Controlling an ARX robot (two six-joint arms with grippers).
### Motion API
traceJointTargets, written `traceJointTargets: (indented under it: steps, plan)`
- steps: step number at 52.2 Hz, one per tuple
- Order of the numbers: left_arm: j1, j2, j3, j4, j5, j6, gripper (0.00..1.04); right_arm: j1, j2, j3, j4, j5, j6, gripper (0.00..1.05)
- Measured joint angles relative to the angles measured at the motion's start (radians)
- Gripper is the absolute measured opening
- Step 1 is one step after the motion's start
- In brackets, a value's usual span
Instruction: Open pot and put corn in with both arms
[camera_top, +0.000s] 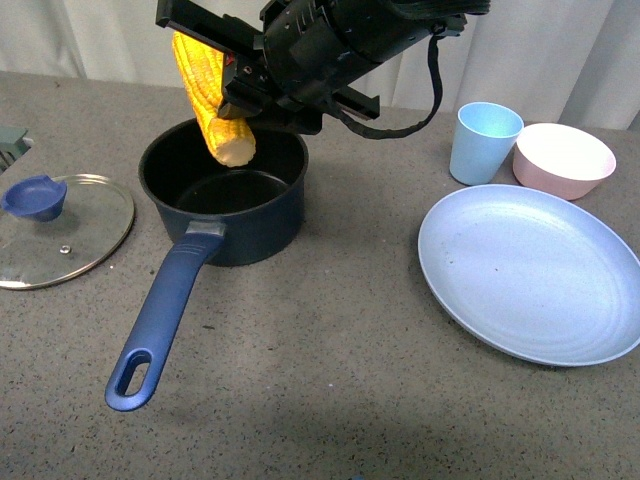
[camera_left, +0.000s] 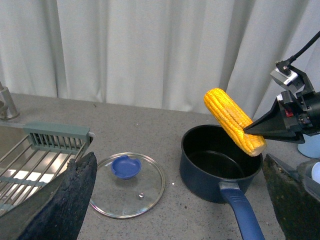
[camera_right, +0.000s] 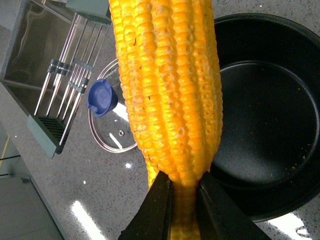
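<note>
Status: lid step done, corn step in progress. Round glass lid (camera_top: 95, 225) with blue knob lies flat on the grey speckled counter (camera_top: 330, 400), just beside the dark navy-blue pot (camera_top: 255, 232) with long blue handle, to its left in the front view. The pot is open and its black inside is bare. Yellow-orange corn cob (camera_top: 205, 80) with rows of kernels hangs tilted above the pot, blunt lower end over the opening near the far rim, apparently clear of the bottom. Right gripper (camera_right: 185, 192) is clamped on the cob, one black finger on each side. Left gripper (camera_left: 178, 162) stands wide, nothing between its fingers (camera_left: 65, 205), back from the pot. Left to do, by my reading: lower the cob and release it into the pot. Pale blue round plate (camera_top: 530, 270), light blue cup (camera_top: 484, 140) and pink bowl (camera_top: 563, 160) sit to the right. Writing: no brand, label or text legible in any view.
</note>
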Motion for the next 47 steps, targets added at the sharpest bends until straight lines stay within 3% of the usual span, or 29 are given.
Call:
traceJointTargets:
  steps: [27,47]
  plan:
    - [0.000,0.000,0.000,0.000,0.000,0.000,0.98,-0.002,0.004,0.006,0.024,0.035,-0.003,0.94]
    - [0.000,0.000,0.000,0.000,0.000,0.000,0.98,-0.068,-0.221,-0.296,0.227,0.274,-0.060,0.95]
